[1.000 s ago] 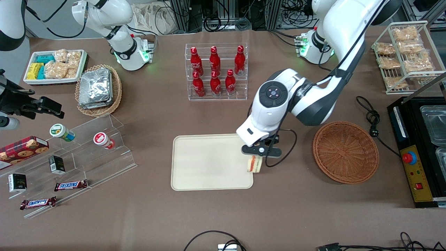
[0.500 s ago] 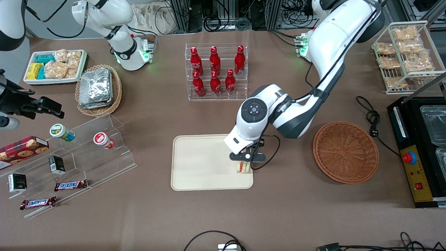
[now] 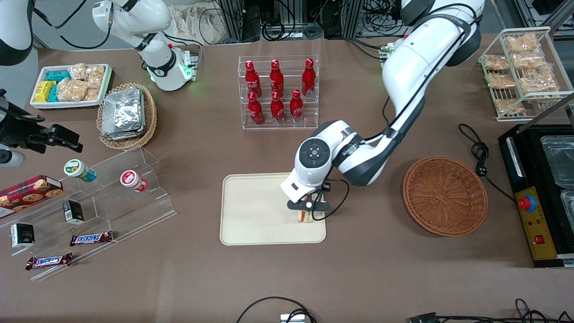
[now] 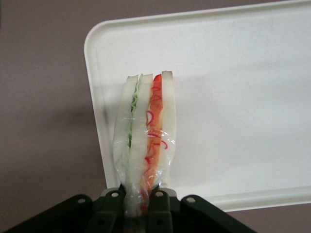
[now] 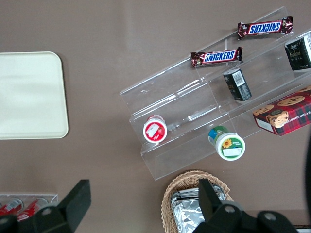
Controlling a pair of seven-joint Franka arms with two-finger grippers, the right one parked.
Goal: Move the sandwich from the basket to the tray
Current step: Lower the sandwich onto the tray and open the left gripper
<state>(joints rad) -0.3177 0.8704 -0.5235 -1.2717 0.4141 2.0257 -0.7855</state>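
Note:
My left gripper [image 3: 306,213] hangs over the cream tray [image 3: 255,211], above the tray's end nearest the basket, and is shut on the sandwich [image 3: 305,217]. In the left wrist view the plastic-wrapped sandwich [image 4: 146,133] is pinched at its lower end by the gripper [image 4: 137,206], its green and red filling edges facing the camera, with the tray [image 4: 243,97] beneath it. I cannot tell whether the sandwich touches the tray. The reddish-brown wicker basket [image 3: 445,195] sits with nothing in it, toward the working arm's end of the table.
A clear rack of red bottles [image 3: 278,92] stands farther from the front camera than the tray. A stepped acrylic shelf [image 3: 112,197] with snacks and a tan basket of foil packets [image 3: 126,115] lie toward the parked arm's end. A black cable [image 3: 480,154] runs beside the basket.
The gripper has carried the sandwich from the tray's edge nearest the basket to a spot over the tray's surface, and the arm has swung along with it.

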